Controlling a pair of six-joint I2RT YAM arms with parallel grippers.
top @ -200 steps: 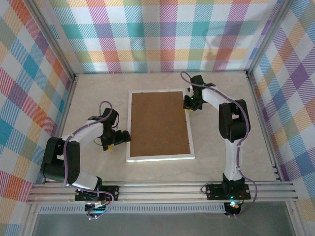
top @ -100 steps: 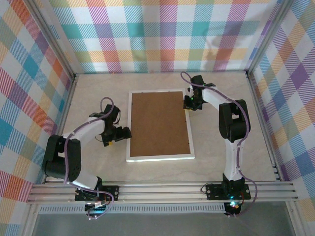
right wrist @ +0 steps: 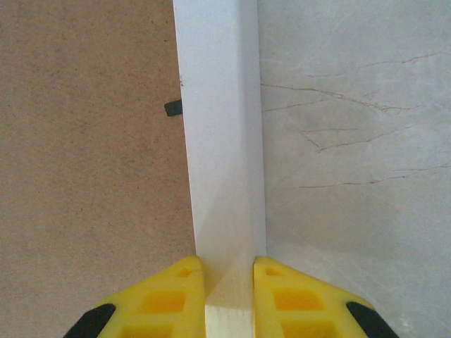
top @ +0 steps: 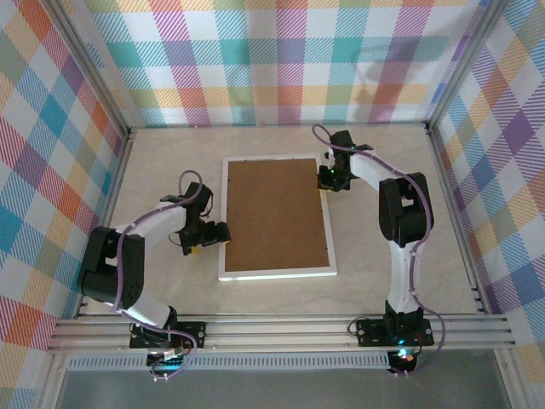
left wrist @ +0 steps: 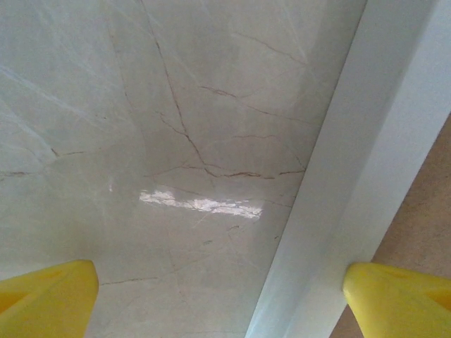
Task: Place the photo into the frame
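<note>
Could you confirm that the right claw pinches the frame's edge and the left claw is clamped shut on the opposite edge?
Not quite: the left claw is open, its fingers astride the frame's edge, as the left wrist view shows. The right claw does pinch its edge.

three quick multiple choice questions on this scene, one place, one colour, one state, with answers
1. Where on the frame is the right gripper? A) right edge, far end B) near edge, middle C) left edge, near end
2. What colour is the backing board? A) blue B) brown C) black
3. How is the left gripper? A) shut on the frame B) shut on nothing C) open
Answers: 1 A, it pinches the white rail near the far right corner; 2 B, plain brown fills the frame; 3 C, it stands wide open astride the left rail.
</note>
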